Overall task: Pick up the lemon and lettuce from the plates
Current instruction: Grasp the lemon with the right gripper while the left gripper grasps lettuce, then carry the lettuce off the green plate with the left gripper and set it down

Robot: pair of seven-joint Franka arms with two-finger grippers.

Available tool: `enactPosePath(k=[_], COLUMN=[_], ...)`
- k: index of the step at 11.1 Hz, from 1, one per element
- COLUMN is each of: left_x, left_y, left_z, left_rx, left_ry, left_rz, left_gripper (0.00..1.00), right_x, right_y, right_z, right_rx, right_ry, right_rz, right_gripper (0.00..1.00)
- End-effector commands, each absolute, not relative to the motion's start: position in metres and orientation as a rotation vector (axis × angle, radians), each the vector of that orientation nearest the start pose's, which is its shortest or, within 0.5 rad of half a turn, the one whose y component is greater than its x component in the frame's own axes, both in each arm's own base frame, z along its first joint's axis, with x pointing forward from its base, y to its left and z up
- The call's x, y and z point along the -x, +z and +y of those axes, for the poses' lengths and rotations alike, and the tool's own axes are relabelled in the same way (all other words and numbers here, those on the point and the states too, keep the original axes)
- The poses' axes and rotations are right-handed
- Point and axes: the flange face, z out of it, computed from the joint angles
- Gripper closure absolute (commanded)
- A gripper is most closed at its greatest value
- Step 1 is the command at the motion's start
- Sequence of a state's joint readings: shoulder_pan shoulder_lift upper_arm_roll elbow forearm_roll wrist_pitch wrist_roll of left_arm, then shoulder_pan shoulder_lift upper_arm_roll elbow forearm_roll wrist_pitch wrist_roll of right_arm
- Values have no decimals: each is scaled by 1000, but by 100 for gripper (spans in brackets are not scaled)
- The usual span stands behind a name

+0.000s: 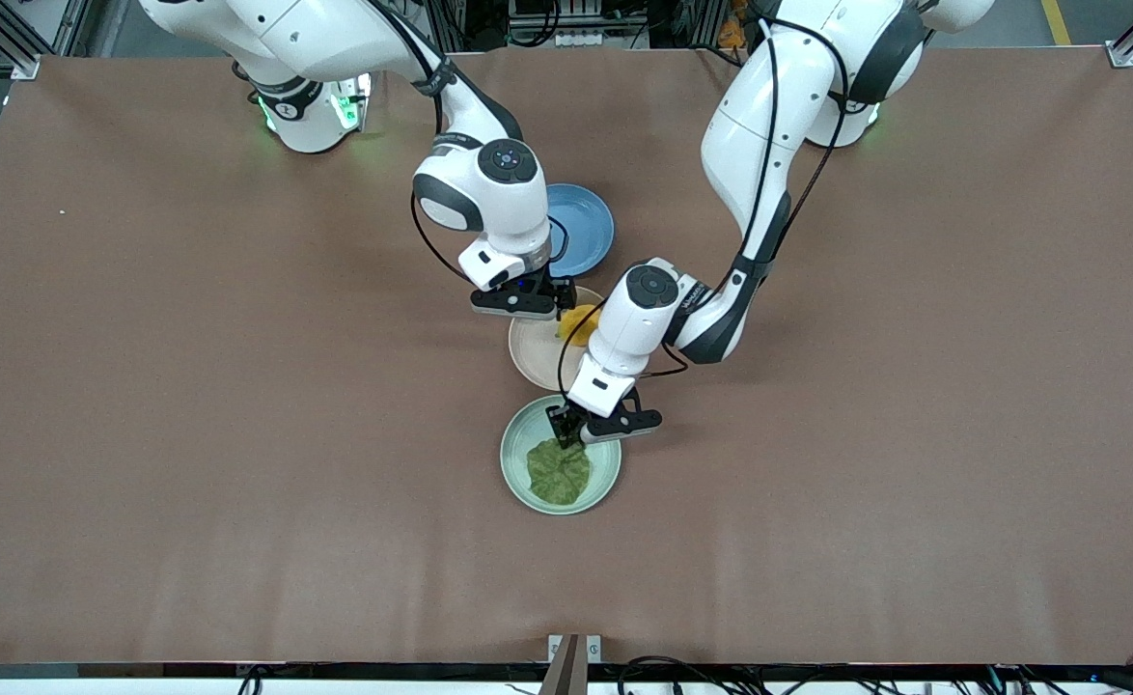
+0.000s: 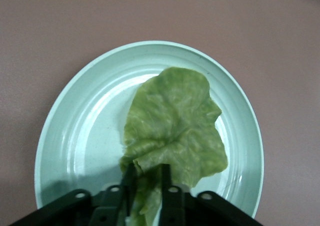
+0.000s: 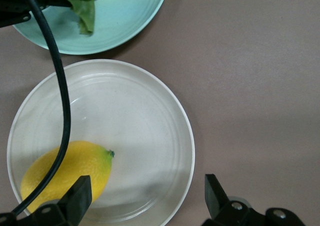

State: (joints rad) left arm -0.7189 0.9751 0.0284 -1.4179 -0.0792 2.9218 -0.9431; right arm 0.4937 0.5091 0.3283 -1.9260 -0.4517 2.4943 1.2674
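The lettuce [image 1: 559, 469] lies in the pale mint green plate [image 1: 514, 449], the plate nearest the front camera. My left gripper [image 1: 566, 433] is down at the leaf's edge and closing on it; in the left wrist view the fingers [image 2: 166, 178] stand either side of a fold of the lettuce [image 2: 175, 123], not yet pinching it, over that plate [image 2: 70, 136]. The lemon [image 1: 578, 319] lies in the beige-pink plate [image 1: 531, 352]. My right gripper [image 1: 539, 307] hovers over that plate, open and empty; in the right wrist view the lemon [image 3: 70, 173] lies beside one fingertip [image 3: 80, 196], on the plate [image 3: 150, 131].
A blue plate [image 1: 581, 224] lies farther from the front camera than the beige-pink plate, partly under the right arm. The left arm's cable [image 3: 60, 95] hangs across the right wrist view. Bare brown tabletop [image 1: 914, 434] spreads on all sides.
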Motion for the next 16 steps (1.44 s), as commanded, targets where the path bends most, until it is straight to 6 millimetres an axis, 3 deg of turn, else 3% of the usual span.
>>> enactPosePath(k=[1,4,6,9,13,16], left_x=[-587,-594,-597,-609,-618,-630], left_y=[170,201,227,279,340,365], left_z=[-488,-486,-481,-455,-410,-354], left_rx=[3439,3446,3403,3324,3248,3187], left_ry=[-658,-684,-560,-387,-211,-51], left_rz=[-568,-587,-588,-580,-534,-412], left_gripper=[100,100,100,100,100,100], right_x=[-443,-444,-445,-453,-474,-478], right_y=[243,243,244,251,260,250], right_z=[461,461,461,469,498,506], right_rx=[3099,3099,3096,3064,2989,2939], right_ry=[-253,-254,-256,-236,-234,-206], right_rz=[219,219,223,272,381,589], right_gripper=[0,0,0,0,0,0])
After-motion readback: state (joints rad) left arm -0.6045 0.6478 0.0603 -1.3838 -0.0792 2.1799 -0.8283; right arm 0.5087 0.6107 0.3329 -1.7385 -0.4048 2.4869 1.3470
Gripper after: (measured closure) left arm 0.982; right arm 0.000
